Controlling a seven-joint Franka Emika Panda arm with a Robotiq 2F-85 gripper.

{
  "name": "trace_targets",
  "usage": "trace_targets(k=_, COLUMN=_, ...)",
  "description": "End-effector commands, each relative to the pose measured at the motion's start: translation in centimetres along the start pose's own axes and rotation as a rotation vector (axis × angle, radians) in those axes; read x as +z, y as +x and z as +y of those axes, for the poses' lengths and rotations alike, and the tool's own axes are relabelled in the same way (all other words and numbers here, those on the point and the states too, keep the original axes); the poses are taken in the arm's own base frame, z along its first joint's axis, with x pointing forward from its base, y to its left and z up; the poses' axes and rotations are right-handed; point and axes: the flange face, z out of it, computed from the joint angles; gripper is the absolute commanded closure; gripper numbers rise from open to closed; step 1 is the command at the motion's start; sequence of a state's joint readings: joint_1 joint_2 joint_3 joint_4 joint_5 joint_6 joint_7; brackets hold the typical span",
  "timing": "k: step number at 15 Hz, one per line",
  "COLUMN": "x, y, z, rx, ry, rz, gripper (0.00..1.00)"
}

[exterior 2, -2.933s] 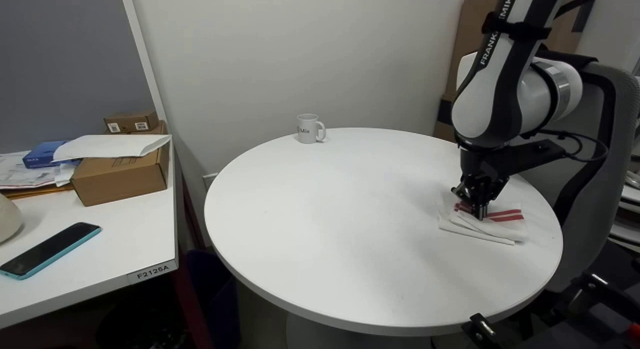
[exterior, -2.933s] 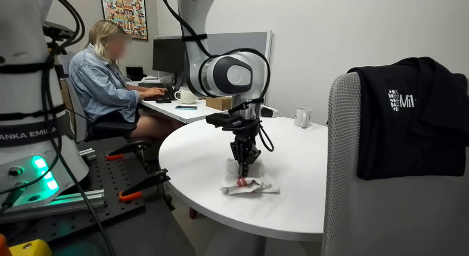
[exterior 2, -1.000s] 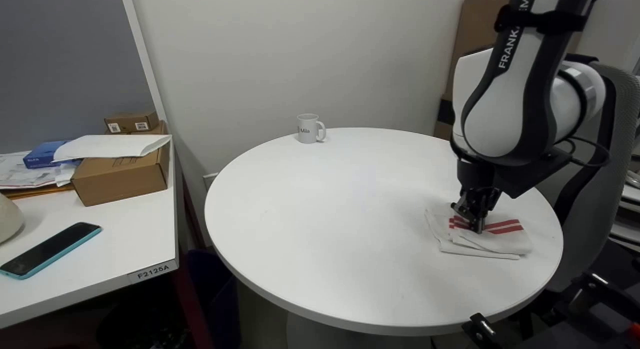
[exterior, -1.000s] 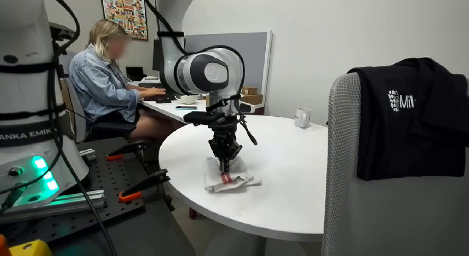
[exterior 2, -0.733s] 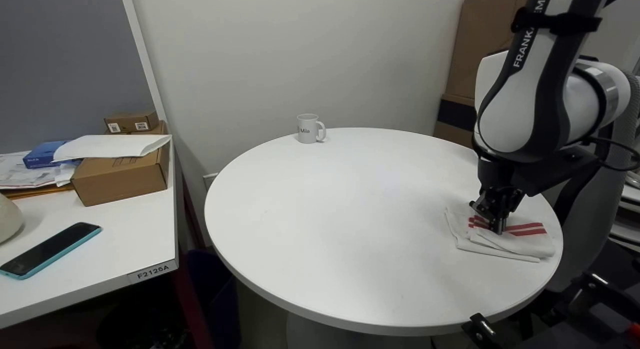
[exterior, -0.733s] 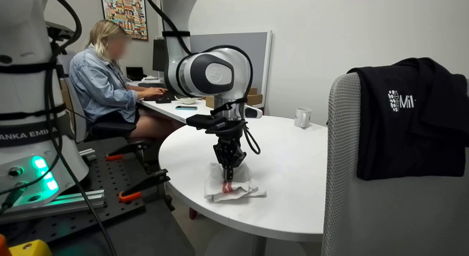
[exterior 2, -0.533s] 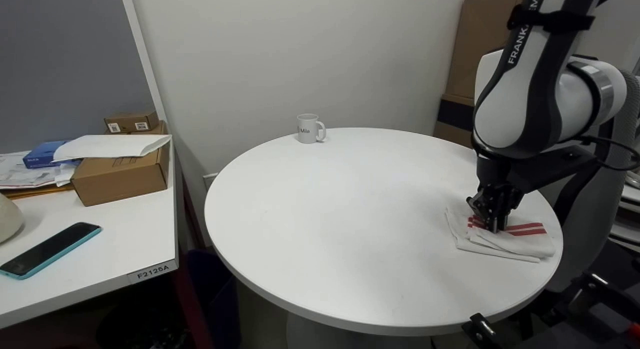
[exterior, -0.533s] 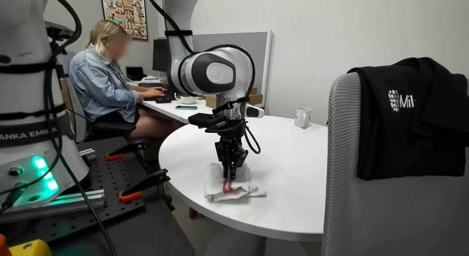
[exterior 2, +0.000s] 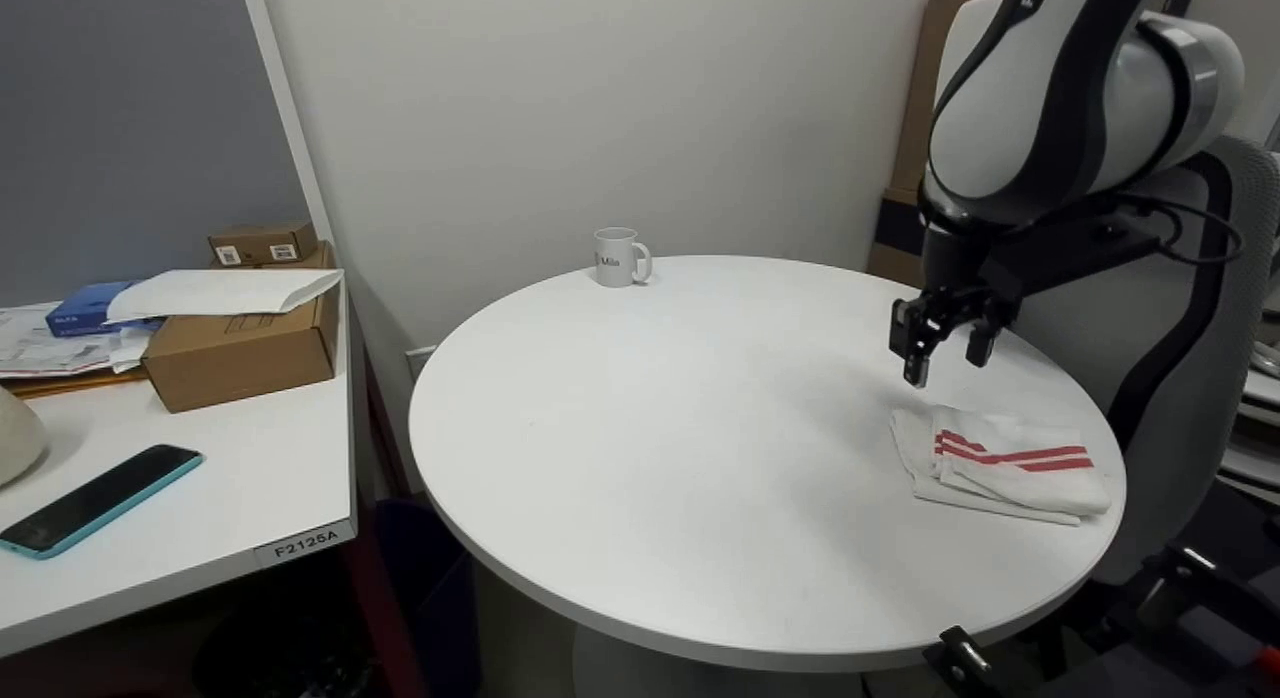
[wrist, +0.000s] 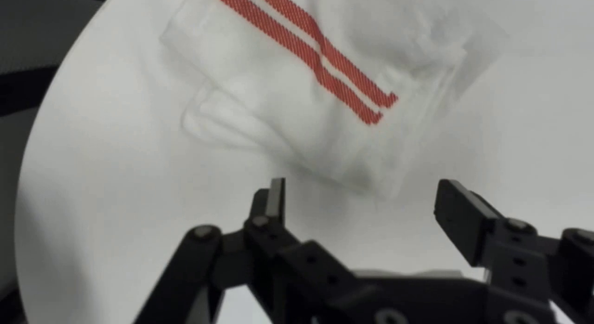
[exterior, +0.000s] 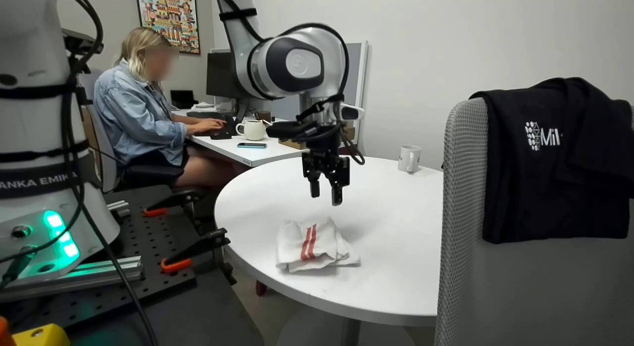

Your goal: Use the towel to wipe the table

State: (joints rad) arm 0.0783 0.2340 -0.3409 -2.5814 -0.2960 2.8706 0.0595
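The white towel with two red stripes lies folded and slightly rumpled on the round white table (exterior: 386, 281), close to its edge; both exterior views show the towel (exterior: 292, 244) (exterior 2: 1000, 483). My gripper (exterior: 326, 198) hangs above the tabletop, apart from the cloth. Its jaws stand wide with nothing between them, as the wrist view confirms. There, the towel (wrist: 278, 92) fills the upper middle, and its lower corner lies just beyond the gap of the gripper (wrist: 362, 187). Part of the towel is cut off by the top of the wrist view.
A white mug (exterior: 409, 158) (exterior 2: 614, 258) stands at the table's far edge. A grey chair (exterior: 495, 296) with a black shirt (exterior: 559, 187) over it is close to the table. A desk (exterior 2: 230, 458) with boxes and a phone (exterior 2: 100, 498) adjoins; a person (exterior: 138, 108) sits there.
The towel was dragged along the table in the gripper's grasp. Over the last half second the jaws opened, released it, and the gripper rose; the towel stayed where it was.
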Motion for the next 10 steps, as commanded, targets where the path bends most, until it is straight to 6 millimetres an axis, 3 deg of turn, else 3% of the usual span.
trace_targets(k=1, x=-7.5, y=-0.4, z=-1.7, rx=0.003, ry=0.01, rz=0.082, gripper=0.0)
trace_targets(k=5, x=-14.3, y=-1.5, z=-3.7, rx=0.124, ry=0.032, rz=0.048, gripper=0.0)
trace_targets(k=6, x=-11.2, y=0.5, z=-3.0, rx=0.067, ry=0.015, rz=0.064, gripper=0.0)
trace_targets(k=8, x=-13.9, y=-0.3, z=-3.8, rx=0.093, ry=0.023, rz=0.058, gripper=0.0)
trace_targets(k=10, x=-14.5, y=-0.9, z=-3.8, rx=0.102, ry=0.027, rz=0.06, gripper=0.0)
